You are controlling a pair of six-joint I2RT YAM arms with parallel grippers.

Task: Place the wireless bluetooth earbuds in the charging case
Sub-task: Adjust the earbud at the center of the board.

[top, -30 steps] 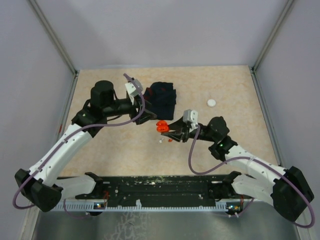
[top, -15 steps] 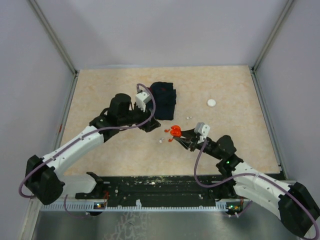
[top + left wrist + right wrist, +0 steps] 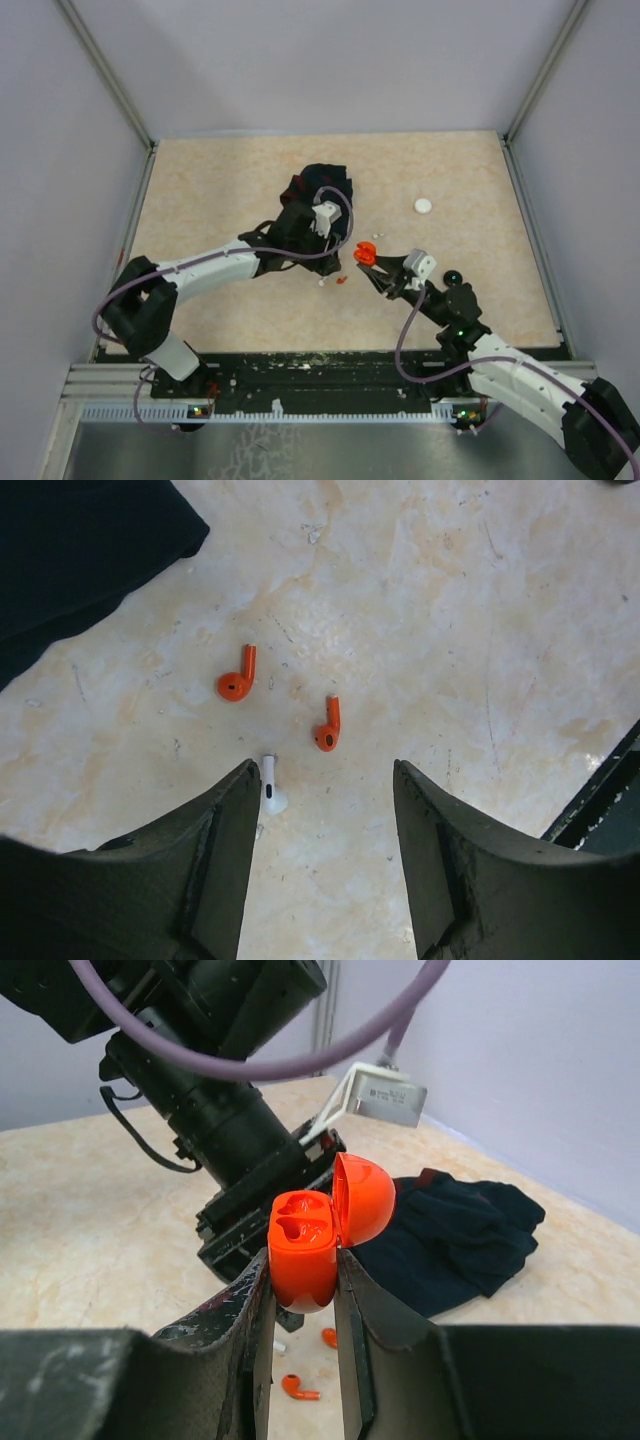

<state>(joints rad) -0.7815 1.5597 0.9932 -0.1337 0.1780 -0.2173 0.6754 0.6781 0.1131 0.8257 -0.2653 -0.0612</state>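
Observation:
Two orange earbuds [image 3: 236, 678] [image 3: 327, 727] and a white earbud [image 3: 270, 785] lie loose on the beige table. My left gripper [image 3: 325, 772] hovers open just above them. The white earbud sits by its left fingertip, and nothing is between the fingers. My right gripper [image 3: 303, 1272] is shut on the orange charging case [image 3: 303, 1245], held upright above the table with its lid [image 3: 365, 1198] flipped open and both wells empty. From above, the case [image 3: 365, 252] hangs just right of the earbuds [image 3: 342, 279].
A dark navy cloth [image 3: 325, 185] lies bunched behind the left wrist. A white disc [image 3: 424, 205] rests at the back right, and a black disc [image 3: 453, 275] beside the right arm. The black rail [image 3: 320, 375] runs along the near edge.
My left arm has swung right and lowered over the earbuds. My right gripper has carried the open case right and back a little, off the earbuds.

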